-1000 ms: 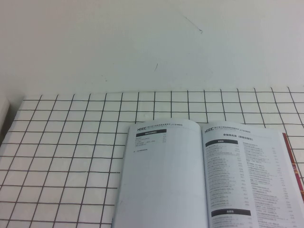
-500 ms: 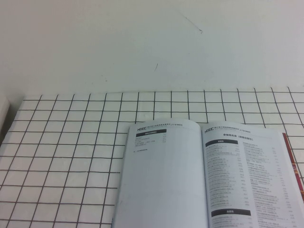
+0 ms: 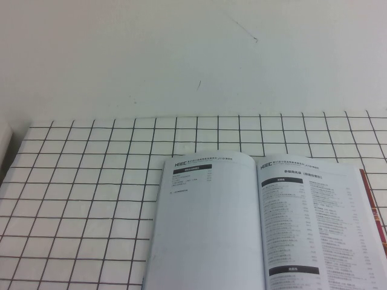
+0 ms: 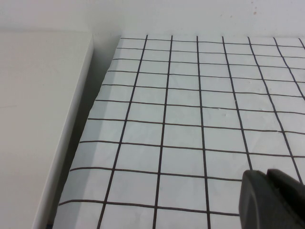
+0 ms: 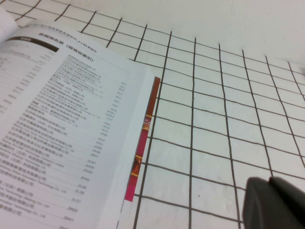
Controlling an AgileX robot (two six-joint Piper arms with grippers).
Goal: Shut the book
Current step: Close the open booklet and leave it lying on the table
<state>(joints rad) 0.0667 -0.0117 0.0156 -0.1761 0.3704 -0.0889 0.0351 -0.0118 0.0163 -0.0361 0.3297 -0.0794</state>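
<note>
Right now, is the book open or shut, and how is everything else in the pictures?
book, open, lying flat on the cloth with its pages up.
checked cloth, spread over the table, slightly wrinkled.
left gripper, over bare cloth, no book near it.
right gripper, over the cloth beside the book's right edge, not touching the book.

The book (image 3: 260,223) you see is smooth matt paper, the bench cover (image 3: 91,199) matt and creased; left claw (image 4: 269,195) above it and right claw (image 5: 271,202) near the book, matt black plastic.

Open book (image 3: 260,223), flat, pages up (red cover edge at right)
</note>
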